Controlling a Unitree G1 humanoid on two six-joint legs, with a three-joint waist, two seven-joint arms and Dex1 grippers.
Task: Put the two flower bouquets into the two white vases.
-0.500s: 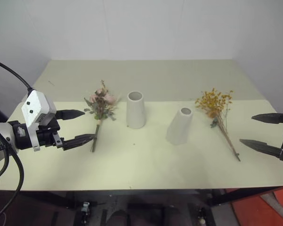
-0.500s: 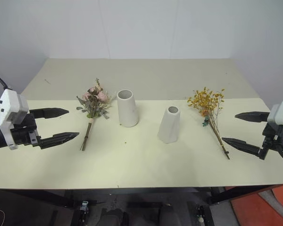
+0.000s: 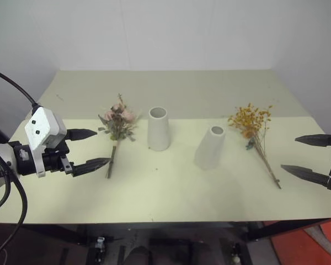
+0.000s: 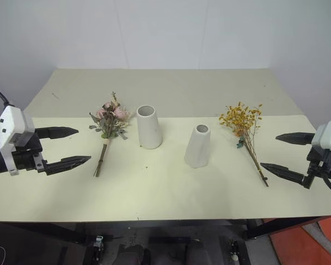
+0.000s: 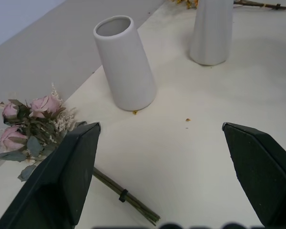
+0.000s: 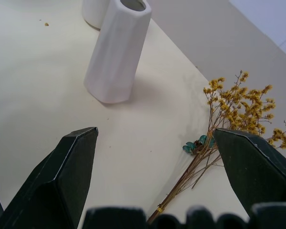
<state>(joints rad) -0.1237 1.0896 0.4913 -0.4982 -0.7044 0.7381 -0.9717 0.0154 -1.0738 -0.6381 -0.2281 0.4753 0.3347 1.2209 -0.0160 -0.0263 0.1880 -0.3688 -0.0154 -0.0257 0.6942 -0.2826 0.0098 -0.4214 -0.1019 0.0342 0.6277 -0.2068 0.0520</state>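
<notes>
Head pair looks down over the table (image 3: 165,193); wrist cameras sit low, sharing both vases (image 5: 126,62).

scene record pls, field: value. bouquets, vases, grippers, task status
pink rose bouquet: lying flat on the table, robot's left side, stems toward the robot
yellow-orange bouquet: lying flat, robot's right side
left vase: upright, empty
right vase: upright, empty
left gripper: open, empty, beside the rose stems
right gripper: open, empty, beside the yellow stems
task status: neither bouquet picked up yet
</notes>
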